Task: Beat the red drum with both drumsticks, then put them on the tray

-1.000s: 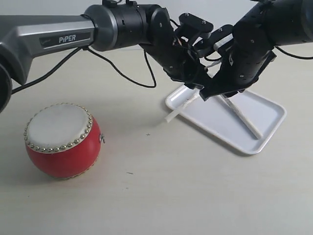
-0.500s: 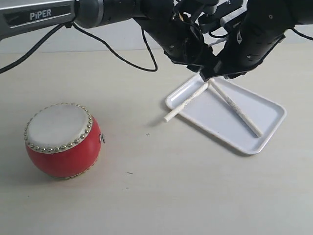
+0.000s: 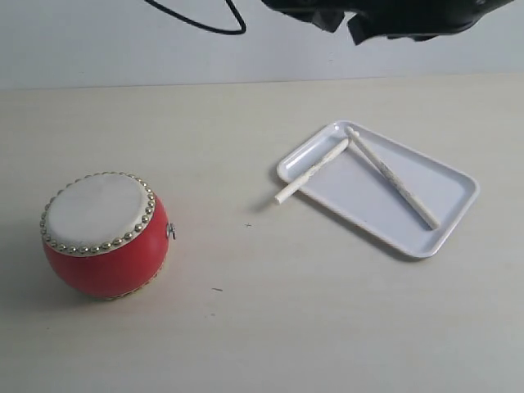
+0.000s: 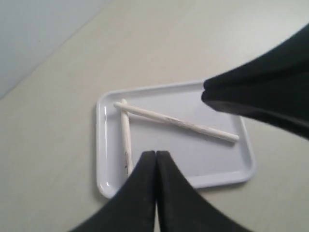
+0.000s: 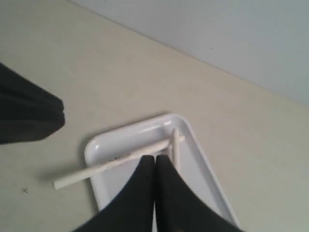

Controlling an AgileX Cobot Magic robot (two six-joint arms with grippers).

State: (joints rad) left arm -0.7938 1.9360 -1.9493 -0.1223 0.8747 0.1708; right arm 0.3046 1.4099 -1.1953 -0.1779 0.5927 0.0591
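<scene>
The red drum (image 3: 102,237) stands on the table at the left, off-white skin up. On the right the white tray (image 3: 368,205) carries both drumsticks. One drumstick (image 3: 393,178) lies fully inside. The other drumstick (image 3: 313,170) pokes over the tray's left rim onto the table, and their far ends cross. My left gripper (image 4: 156,155) is shut and empty, high above the tray (image 4: 193,154). My right gripper (image 5: 154,159) is also shut and empty above the tray (image 5: 116,140). Only dark arm parts (image 3: 393,20) show at the exterior view's top edge.
A black cable (image 3: 196,20) hangs at the top of the exterior view. Bare beige table (image 3: 262,319) lies between the drum and the tray and along the front. A pale wall (image 3: 98,41) closes the back.
Both arms have risen from just over the tray until they are almost out of the exterior view. The drumsticks stay lying on the tray.
</scene>
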